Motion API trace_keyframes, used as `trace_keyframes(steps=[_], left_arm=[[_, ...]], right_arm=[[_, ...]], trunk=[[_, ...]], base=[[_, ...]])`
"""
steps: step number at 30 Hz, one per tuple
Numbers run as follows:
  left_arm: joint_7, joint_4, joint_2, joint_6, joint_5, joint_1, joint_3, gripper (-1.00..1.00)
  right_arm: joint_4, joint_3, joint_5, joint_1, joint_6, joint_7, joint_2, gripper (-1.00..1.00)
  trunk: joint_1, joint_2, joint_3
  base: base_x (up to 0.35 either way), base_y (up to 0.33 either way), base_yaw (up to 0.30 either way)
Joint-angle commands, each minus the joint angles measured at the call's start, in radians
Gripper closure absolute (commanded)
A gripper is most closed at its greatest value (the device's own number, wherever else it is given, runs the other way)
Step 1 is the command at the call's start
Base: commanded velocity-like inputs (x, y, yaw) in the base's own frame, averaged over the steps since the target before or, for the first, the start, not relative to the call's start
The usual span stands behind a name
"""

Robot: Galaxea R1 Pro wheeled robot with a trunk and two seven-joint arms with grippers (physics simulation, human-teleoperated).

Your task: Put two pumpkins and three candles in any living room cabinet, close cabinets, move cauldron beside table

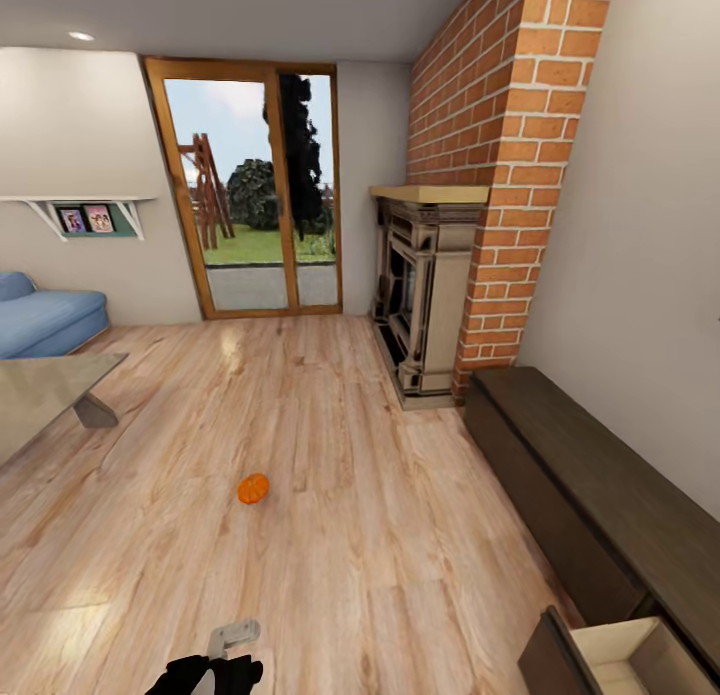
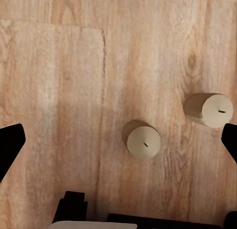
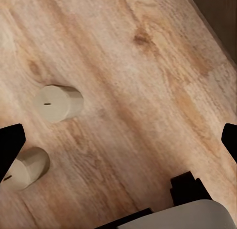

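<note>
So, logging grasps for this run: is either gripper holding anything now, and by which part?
Nothing is held. Both grippers are open above the floor; two candles stand free on it.

Left gripper (image 2: pixel 118 142): just two black fingers (image 2: pixel 10 145) poking in from opposite edges, cut off, grip wide and empty. Right gripper (image 3: pixel 118 142), same story. One candle (image 3: pixel 22 171) is half covered behind a right finger (image 3: pixel 10 145). Head view: the cabinet (image 1: pixel 590 475) runs off the frame, its open drawer (image 1: pixel 625 655) clipped at the corner; the table (image 1: pixel 45 395) cut too.
</note>
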Motion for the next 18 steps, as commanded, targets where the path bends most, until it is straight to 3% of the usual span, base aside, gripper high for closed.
trace_keyframes(steps=[1, 6, 18], left_arm=[[0.009, -0.002, 0.001, 0.004, 0.011, 0.000, -0.008, -1.00], [0.009, -0.002, 0.002, 0.005, 0.013, 0.000, -0.008, -1.00], [0.009, -0.002, 0.003, 0.005, 0.014, 0.000, -0.008, -1.00]], right_arm=[[-0.001, 0.008, -0.009, -0.001, -0.001, -0.002, -0.001, -1.00], [-0.001, 0.008, -0.009, 0.000, -0.001, -0.002, -0.001, -1.00], [-0.001, 0.008, -0.009, -0.001, -0.001, -0.001, -0.001, -1.00]], trunk=[[0.000, -0.001, -0.001], [0.000, -0.001, -0.001], [0.000, -0.001, -0.001]], base=[[0.030, -0.161, 0.046], [0.012, -0.121, 0.017], [0.072, -0.004, 0.001]])
